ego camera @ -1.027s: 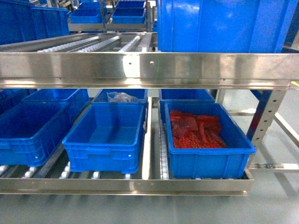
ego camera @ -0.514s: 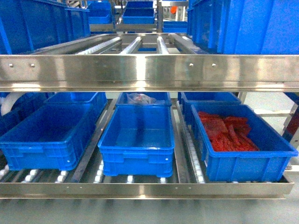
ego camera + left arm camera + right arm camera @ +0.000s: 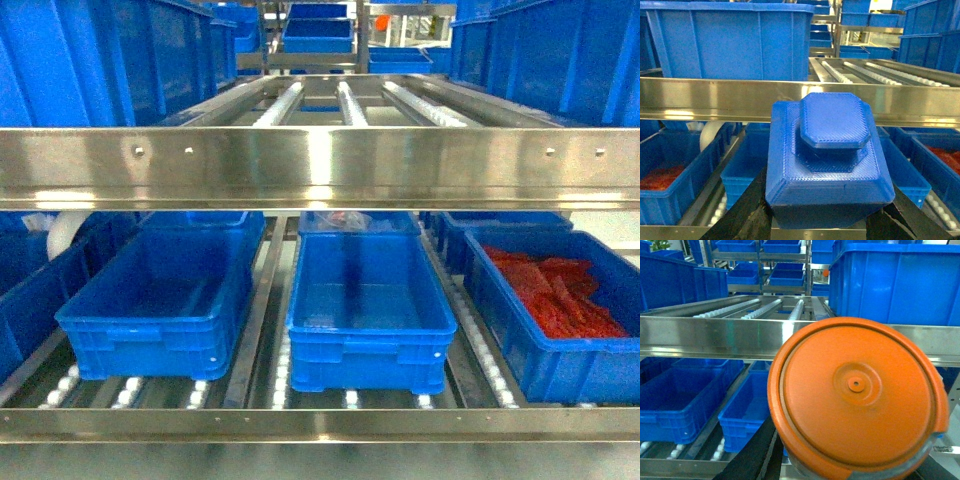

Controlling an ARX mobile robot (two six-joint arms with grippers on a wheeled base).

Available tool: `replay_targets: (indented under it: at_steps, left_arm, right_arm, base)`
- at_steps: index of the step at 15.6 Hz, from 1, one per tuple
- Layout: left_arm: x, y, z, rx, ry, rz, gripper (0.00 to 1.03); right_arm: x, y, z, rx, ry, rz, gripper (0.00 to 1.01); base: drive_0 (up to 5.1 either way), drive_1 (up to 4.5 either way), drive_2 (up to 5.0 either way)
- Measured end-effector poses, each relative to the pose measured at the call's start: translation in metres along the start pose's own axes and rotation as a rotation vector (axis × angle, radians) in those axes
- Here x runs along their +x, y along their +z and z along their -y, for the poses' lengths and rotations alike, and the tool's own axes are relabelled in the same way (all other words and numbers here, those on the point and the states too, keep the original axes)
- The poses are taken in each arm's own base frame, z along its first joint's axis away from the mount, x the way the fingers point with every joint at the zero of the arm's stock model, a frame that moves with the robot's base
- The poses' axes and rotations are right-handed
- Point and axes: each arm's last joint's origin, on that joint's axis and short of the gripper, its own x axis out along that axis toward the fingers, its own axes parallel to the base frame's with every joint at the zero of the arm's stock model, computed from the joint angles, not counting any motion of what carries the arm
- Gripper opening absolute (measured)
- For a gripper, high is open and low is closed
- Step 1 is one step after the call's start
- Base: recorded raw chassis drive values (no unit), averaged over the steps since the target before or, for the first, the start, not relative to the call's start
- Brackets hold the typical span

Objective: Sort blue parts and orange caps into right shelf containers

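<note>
My left pincer (image 3: pixel 827 220) is clamped on a blue part (image 3: pixel 827 155), my right pincer (image 3: pixel 850 465) on an orange cap (image 3: pixel 857 395), both held before the shelf (image 3: pixel 320 165). Blue crates (image 3: pixel 368 300) sit on its lower rollers. I read no labels.

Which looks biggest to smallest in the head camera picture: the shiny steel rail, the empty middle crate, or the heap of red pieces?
1. Steel rail, spanning the whole width.
2. Middle crate.
3. Heap of red pieces, near the right edge.
The crate sits nearer the camera than the heap's far end, but the gap looks clear.
</note>
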Motion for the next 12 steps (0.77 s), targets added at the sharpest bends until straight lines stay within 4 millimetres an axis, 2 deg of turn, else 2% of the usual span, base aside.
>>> replay_targets:
  at_steps: [8, 12]
  left_arm:
    - [0.0, -0.0001, 0.0, 0.0, 0.0, -0.001, 0.42]
    - [0.0, 0.0003, -0.0001, 0.0, 0.003, 0.003, 0.42]
  right_arm:
    - [0.0, 0.0001, 0.0, 0.0, 0.0, 0.001, 0.42]
    - [0.0, -0.0002, -0.0001, 0.0, 0.003, -0.002, 0.42]
  base:
    - [-4.9, 3.29, 1.5]
    - [0.0, 0.0, 0.0]
